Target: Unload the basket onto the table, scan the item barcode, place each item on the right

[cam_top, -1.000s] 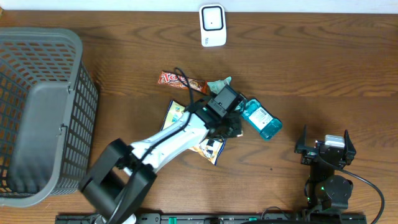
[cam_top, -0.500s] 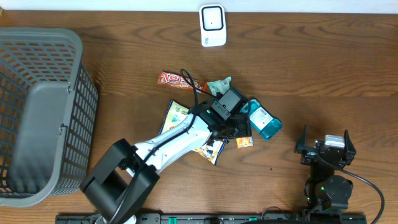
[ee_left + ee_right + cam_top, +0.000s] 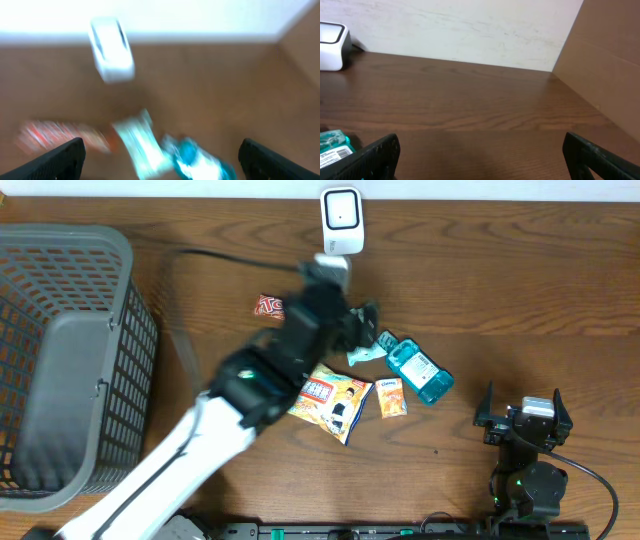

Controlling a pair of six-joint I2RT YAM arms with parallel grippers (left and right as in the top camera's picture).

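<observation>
1. Nearest the front edge, the right gripper [image 3: 523, 402] stood with its jaws wide apart and nothing between them, well apart from all the goods.
2. At the left, the basket [image 3: 140, 330] of grey mesh reached from the front edge far back. Inside it only a plain grey surface showed.
3. Further in, the bag [image 3: 332, 400] and the orange packet [image 3: 391, 397] lay flat on the table [image 3: 520, 290], just beside each other.
4. Behind them the bottle [image 3: 420, 373] lay on its side, with the teal packet [image 3: 365, 348] next to it.
5. The left gripper [image 3: 161, 150] hung over this far part of the heap. It was blurred, and its fingers [image 3: 60, 160] stood wide apart and held nothing. The orange packet lay nearer than it and apart from it.
6. The bar [image 3: 267, 305] lay to its left, partly hidden by the arm.
7. Farthest, the scanner [image 3: 341, 220] stood at the wall, ahead of the left gripper.
</observation>
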